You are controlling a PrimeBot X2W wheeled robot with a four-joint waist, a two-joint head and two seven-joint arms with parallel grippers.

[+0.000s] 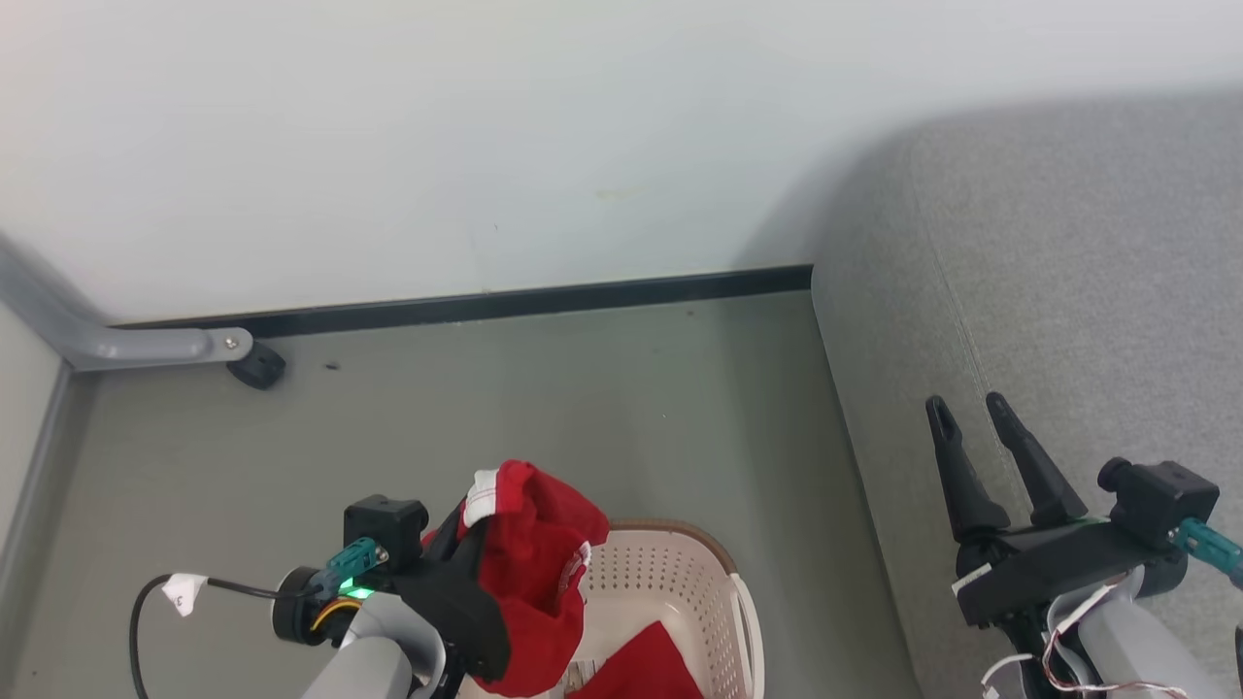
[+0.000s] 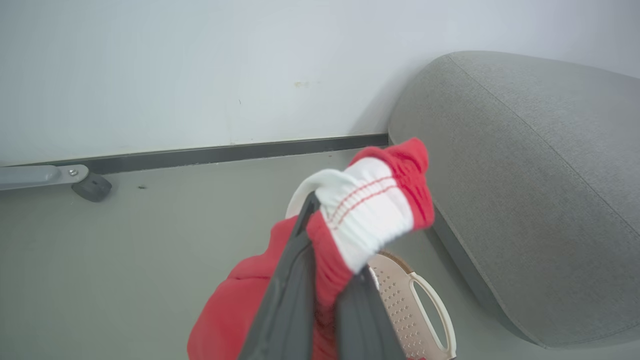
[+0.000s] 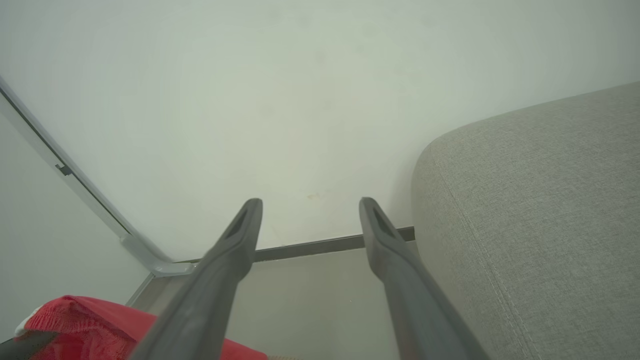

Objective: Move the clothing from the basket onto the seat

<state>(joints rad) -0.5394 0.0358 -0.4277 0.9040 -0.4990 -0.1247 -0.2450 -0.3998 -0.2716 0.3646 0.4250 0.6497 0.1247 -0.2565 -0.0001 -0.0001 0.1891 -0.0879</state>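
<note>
L hand [image 2: 327,240] pinches red garment [image 1: 534,553] above basket [image 1: 660,573]; R hand [image 1: 968,408] spread near seat [image 1: 1068,272].

Everything is lit brightly and evenly, a faint shadow is cast on the wall [image 1: 835,194] around the seat [image 1: 1068,291], straight lines are bowed toward the edges of both wrist views, and the fingers [image 2: 285,310] and red clothing [image 2: 225,312] nearest the left wrist lens are blurred.

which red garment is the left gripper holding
The red garment with the white cuff, pinched in the shut left gripper above the basket; the other red piece lies down inside the basket, untouched.
</note>
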